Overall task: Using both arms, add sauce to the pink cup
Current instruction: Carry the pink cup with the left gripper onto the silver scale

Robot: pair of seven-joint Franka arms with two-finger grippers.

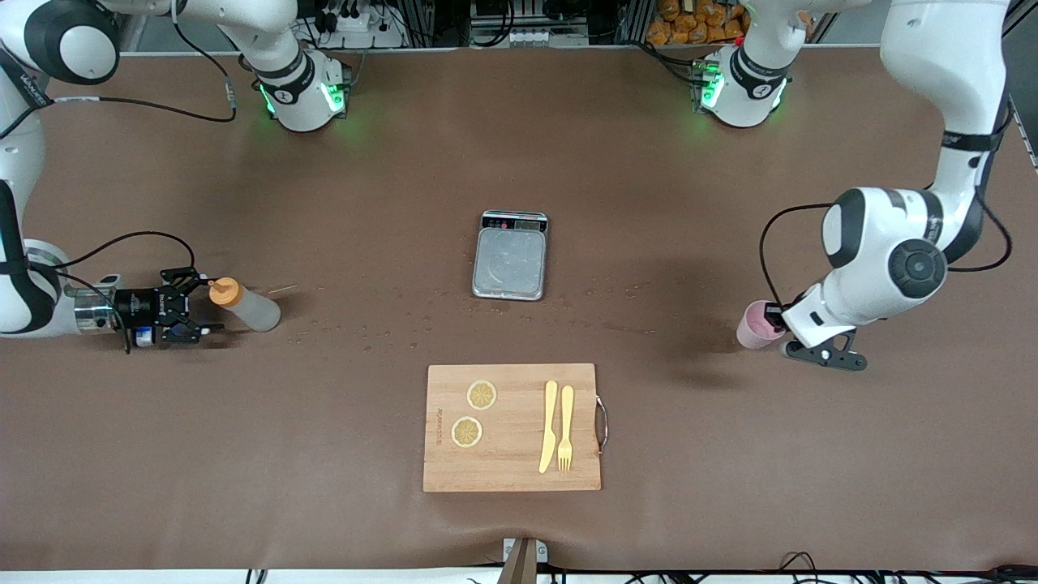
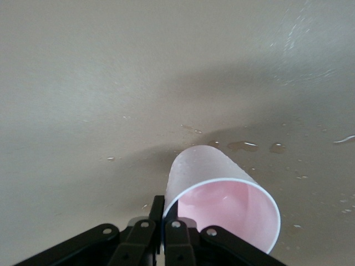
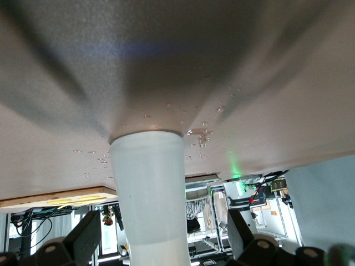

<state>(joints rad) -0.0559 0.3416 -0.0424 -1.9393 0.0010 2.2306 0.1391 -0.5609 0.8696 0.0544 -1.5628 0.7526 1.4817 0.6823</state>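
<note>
Sauce (image 1: 246,305): stands on the table at the right arm's end, orange cap on top, whitish body; in the right wrist view (image 3: 151,194) its body fills the gap between the two fingers.
Right gripper (image 1: 197,306): low at the table, level with the bottle's cap end; fingers (image 3: 83,235) spread wide on either side of the bottle, with a gap showing on each side, so nothing is gripped.
Cup (image 1: 757,325): pink, at the left arm's end of the table, held upright, its open mouth (image 2: 224,210) facing up.
Left gripper (image 1: 780,320): right at the cup's rim; fingers (image 2: 157,213) drawn narrow and pinching the rim wall, one finger seen against the outside of the cup.
Scale (image 1: 510,255): grey tray, mid-table, between the two arms, well apart from both cup and bottle.
Board (image 1: 512,427): wooden, nearer to the front camera than the scale; carries two lemon slices (image 1: 482,395), a yellow knife (image 1: 549,426) and a yellow fork (image 1: 565,427) lying side by side.
Table (image 1: 365,203): brown, with small wet spots between bottle, scale and cup.
</note>
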